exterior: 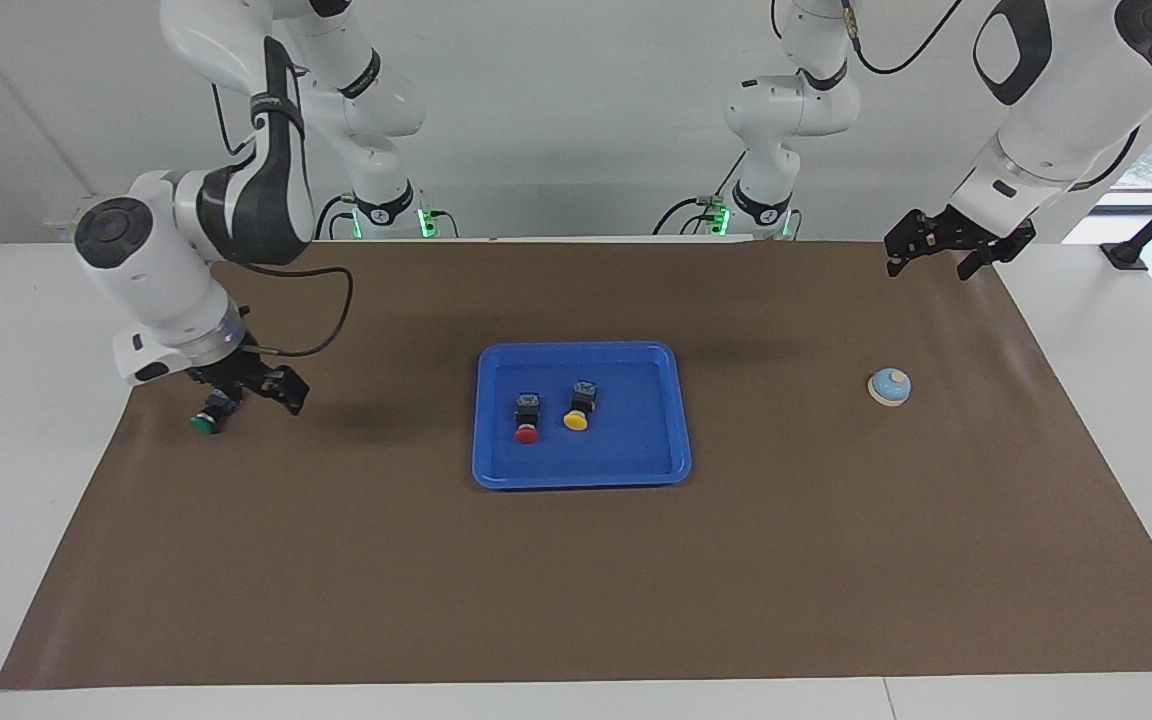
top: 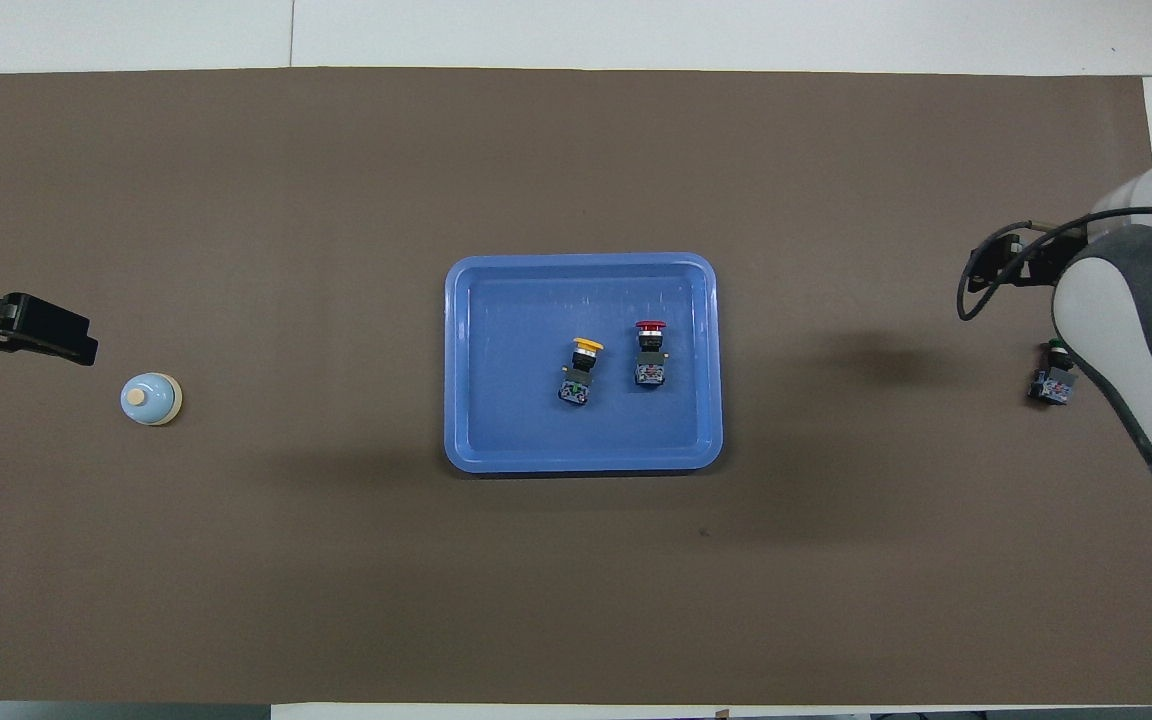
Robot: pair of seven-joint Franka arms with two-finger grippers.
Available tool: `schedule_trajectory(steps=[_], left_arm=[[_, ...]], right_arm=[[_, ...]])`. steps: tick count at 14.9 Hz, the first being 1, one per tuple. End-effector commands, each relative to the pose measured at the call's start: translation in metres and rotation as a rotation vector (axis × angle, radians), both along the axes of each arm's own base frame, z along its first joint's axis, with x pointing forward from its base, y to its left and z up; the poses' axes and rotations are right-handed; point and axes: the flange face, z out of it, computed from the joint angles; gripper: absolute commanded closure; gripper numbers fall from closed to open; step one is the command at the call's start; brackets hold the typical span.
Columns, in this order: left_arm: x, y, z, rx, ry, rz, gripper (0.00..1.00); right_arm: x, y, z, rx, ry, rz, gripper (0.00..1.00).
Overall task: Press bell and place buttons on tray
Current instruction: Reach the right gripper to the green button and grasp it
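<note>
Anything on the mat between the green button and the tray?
Nothing: in both views the brown mat is bare between the green button, at the right pincer, and the tray.

Red button [exterior: 527, 419] and yellow button [exterior: 580, 404] lie side by side in the blue tray [exterior: 581, 477]; green button [exterior: 208, 414] and light-blue bell [exterior: 889, 386] sit near the brown mat's two ends.
</note>
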Motion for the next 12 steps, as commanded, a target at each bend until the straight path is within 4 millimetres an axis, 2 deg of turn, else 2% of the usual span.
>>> schedule_trajectory(steps=[1, 3, 7, 10, 12], left_arm=[[-0.008, 0.001, 0.002, -0.002, 0.004, 0.010, 0.00], [-0.008, 0.001, 0.002, -0.003, 0.005, 0.008, 0.00], [-0.008, 0.001, 0.002, -0.002, 0.005, 0.010, 0.00], [-0.008, 0.001, 0.002, -0.002, 0.005, 0.010, 0.00], [-0.008, 0.001, 0.002, -0.002, 0.005, 0.010, 0.00]], right_arm=[[-0.048, -0.035, -0.036, -0.035, -0.090, 0.061, 0.00], [-0.066, -0.048, -0.062, -0.049, -0.144, 0.046, 0.00], [-0.078, -0.084, -0.084, -0.044, -0.124, 0.039, 0.00], [-0.097, -0.095, -0.106, -0.042, -0.117, 0.017, 0.00], [-0.105, -0.095, -0.116, -0.045, -0.129, 0.011, 0.00]])
